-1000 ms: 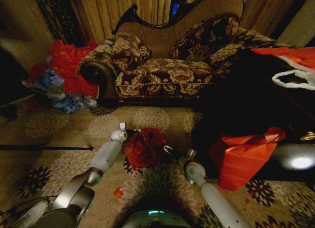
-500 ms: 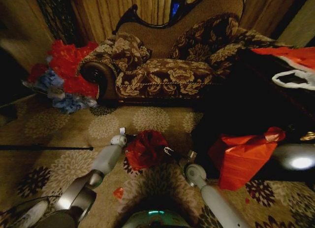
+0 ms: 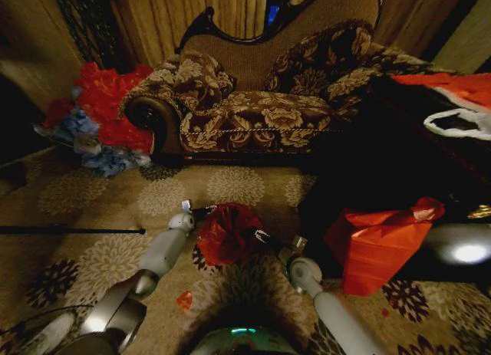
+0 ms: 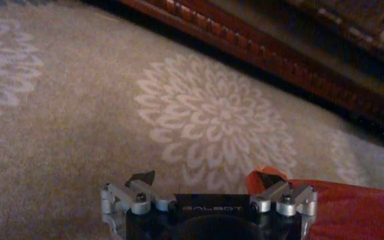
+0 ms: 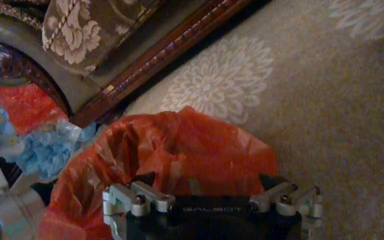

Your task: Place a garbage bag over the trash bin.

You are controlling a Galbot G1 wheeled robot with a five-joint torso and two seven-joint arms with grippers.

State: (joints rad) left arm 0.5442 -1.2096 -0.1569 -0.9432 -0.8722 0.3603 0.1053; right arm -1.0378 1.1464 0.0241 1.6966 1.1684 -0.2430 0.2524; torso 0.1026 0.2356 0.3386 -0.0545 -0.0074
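On the carpet just near of the sofa (image 3: 253, 102), my left tool (image 3: 193, 211) and right tool (image 3: 257, 234), both spread wide, flank the garbage bag (image 3: 227, 232), which looks light, soft and slippery, best pinched at its rim.

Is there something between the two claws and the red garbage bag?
Nothing visible. The garbage bag sits on the carpet between the left claw and the right claw, and both are right at its plastic, one on each side.
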